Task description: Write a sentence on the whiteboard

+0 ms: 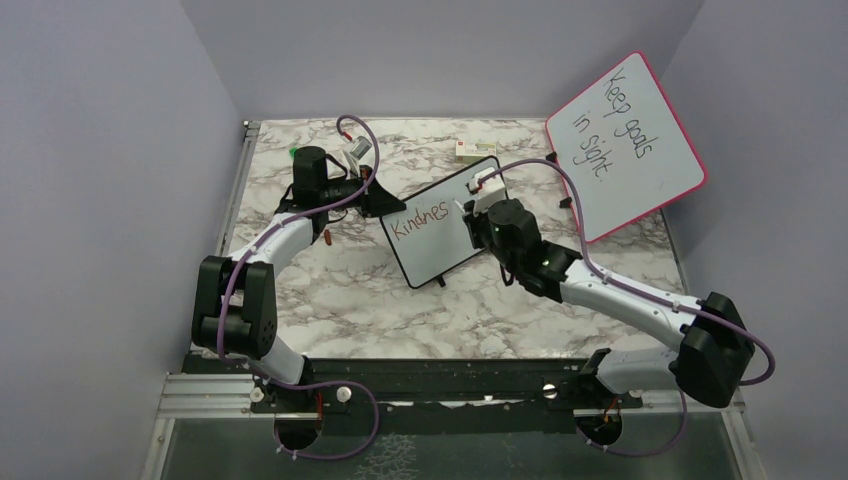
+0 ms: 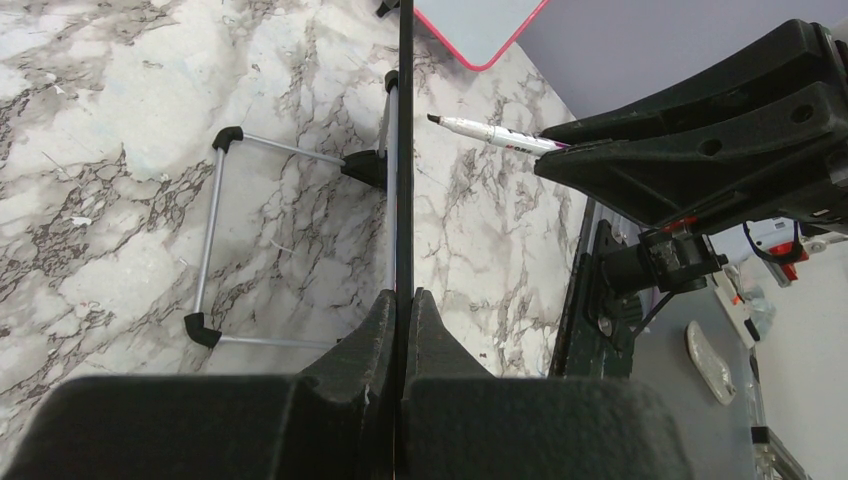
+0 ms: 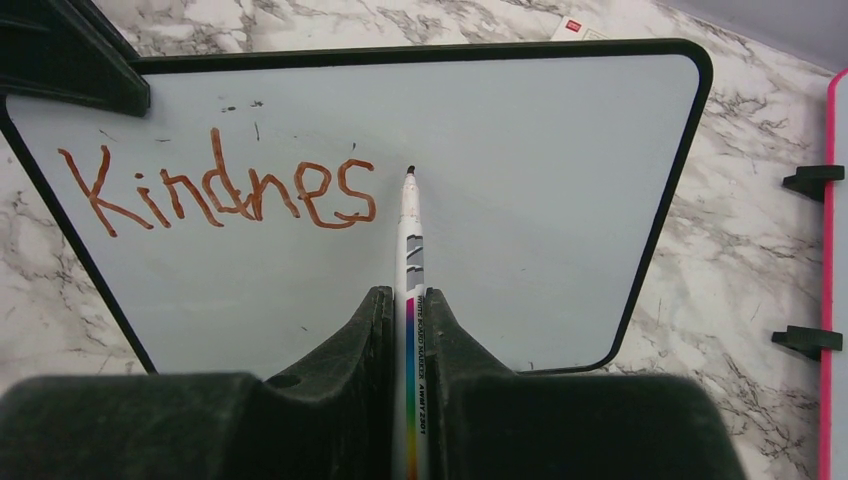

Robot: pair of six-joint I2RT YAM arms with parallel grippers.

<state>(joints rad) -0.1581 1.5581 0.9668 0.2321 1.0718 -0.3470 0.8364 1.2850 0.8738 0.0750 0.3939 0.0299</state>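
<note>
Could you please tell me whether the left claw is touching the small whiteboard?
Touching. The left wrist view shows the left claw shut on the black edge of the whiteboard, one finger against each side.

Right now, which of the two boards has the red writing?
The small black-framed whiteboard: its word "Kindnes" is red-brown. The larger pink-framed board carries black writing.

Black left hand (image 2: 402, 300), right hand (image 3: 408, 300), white arms (image 1: 620, 292) (purple cables (image 1: 377, 415))

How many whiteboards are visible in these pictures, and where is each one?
2. The black-framed whiteboard stands mid-table, its edge clamped by the left gripper. The pink-framed board stands at the far right of the table. No other is visible.
</note>
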